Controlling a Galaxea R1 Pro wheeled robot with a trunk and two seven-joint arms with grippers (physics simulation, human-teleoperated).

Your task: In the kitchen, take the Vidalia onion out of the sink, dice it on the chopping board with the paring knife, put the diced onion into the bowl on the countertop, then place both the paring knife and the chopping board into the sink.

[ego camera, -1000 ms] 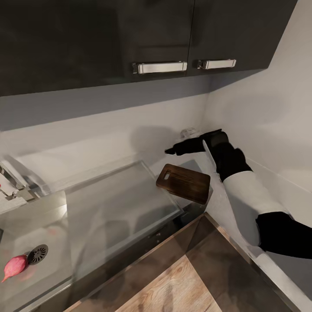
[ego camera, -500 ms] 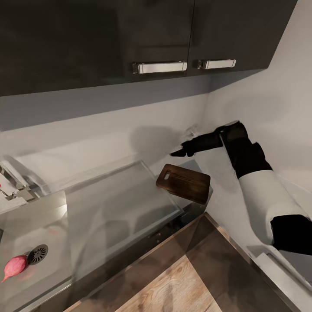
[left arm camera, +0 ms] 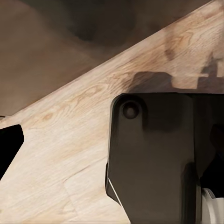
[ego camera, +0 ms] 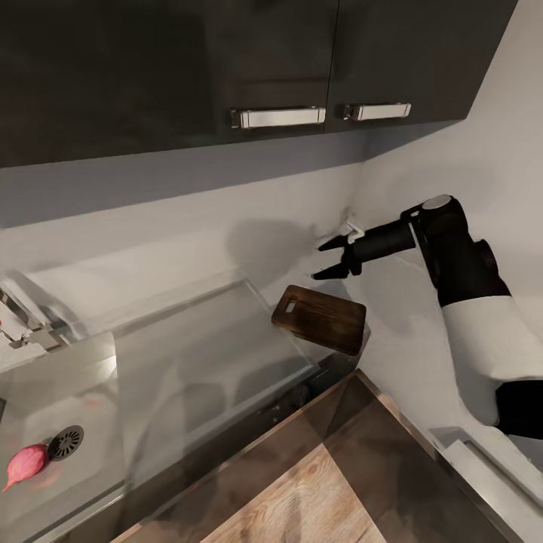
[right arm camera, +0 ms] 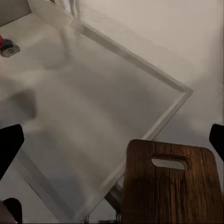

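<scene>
Fingers of the right gripper (ego camera: 326, 260) are held apart above the dark brown rectangular wooden chopping board (ego camera: 320, 318), presumably for grasping; the left gripper's state cannot be told.

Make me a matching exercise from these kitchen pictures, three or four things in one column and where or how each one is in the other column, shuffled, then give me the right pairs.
Things:
1. Vidalia onion
2. chopping board
3. right tool
4. cabinet handles

Place or state:
A. hanging partly over the front edge of the countertop
B. silver bars on the dark upper doors
C. lying in the sink beside the round drain
D. open, in the air above the countertop, past the board's far side

Pairs: 1-C, 2-A, 3-D, 4-B
</scene>
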